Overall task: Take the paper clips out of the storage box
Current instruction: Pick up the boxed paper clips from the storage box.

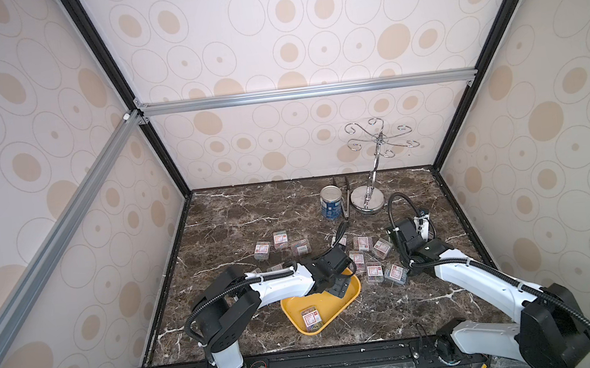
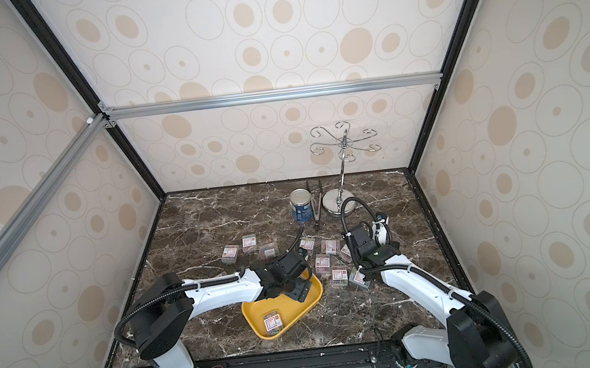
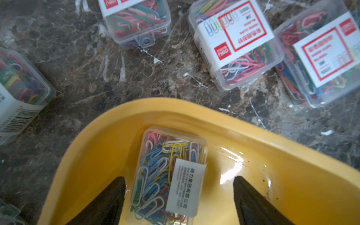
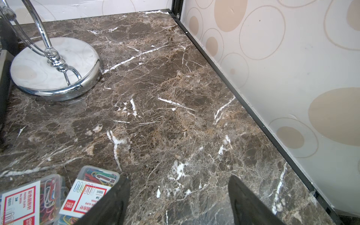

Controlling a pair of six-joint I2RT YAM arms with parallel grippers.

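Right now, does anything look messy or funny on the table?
A little. The yellow storage box sits crooked on the table, and its floor has brown specks on a shiny patch. One case of paper clips in it lies with its red label hidden. Nothing looks spilled or broken.

Smooth glossy yellow plastic for the tray point(image 3: 93, 148), glare patches on its floor; clear hard plastic for the cases point(image 3: 236, 78), each wrapped in matt white-and-red paper labels point(image 3: 244, 27) and packed with clips point(image 3: 153, 171) of thin colour-coated wire. Polished dark brown marble-look tabletop point(image 4: 165, 97), white-veined, faintly reflective. Mirror-bright chrome metal on the stand point(image 4: 39, 78), dull silver metal with a blue printed label on the can point(image 1: 331, 202), matt printed panel for the wall point(image 4: 292, 58), brushed aluminium on the frame bar point(image 1: 306, 92).
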